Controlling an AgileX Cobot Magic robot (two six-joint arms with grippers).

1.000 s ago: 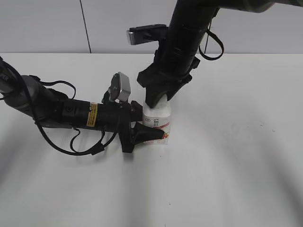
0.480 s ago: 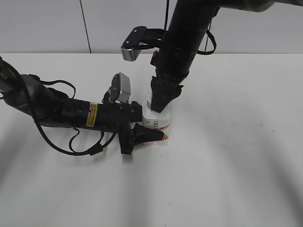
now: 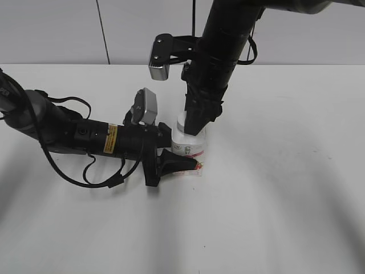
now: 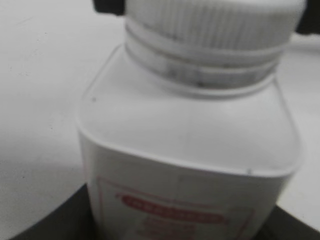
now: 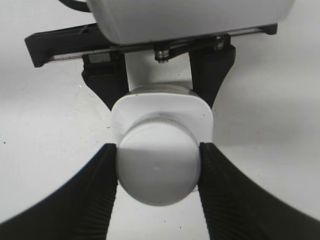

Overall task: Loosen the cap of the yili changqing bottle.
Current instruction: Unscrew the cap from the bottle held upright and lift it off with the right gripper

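Observation:
The yili changqing bottle (image 3: 190,146) stands upright on the white table, a small white bottle with a red-pink label. It fills the left wrist view (image 4: 190,150). My left gripper (image 3: 177,161) lies low along the table and is shut on the bottle's body. The white ribbed cap (image 5: 157,170) sits on the neck and shows at the top of the left wrist view (image 4: 210,20). My right gripper (image 5: 158,167) comes down from above and is shut on the cap, a finger on each side. In the exterior view (image 3: 197,121) it hides most of the cap.
The white table (image 3: 274,200) stretches around the bottle. A grey wall panel (image 3: 57,28) stands behind. The left arm (image 3: 74,134) with its cables lies across the table's left part.
My right wrist has turned about the cap: its camera housing swung from the back round toward the left. The left gripper and the bottle have stayed in place.

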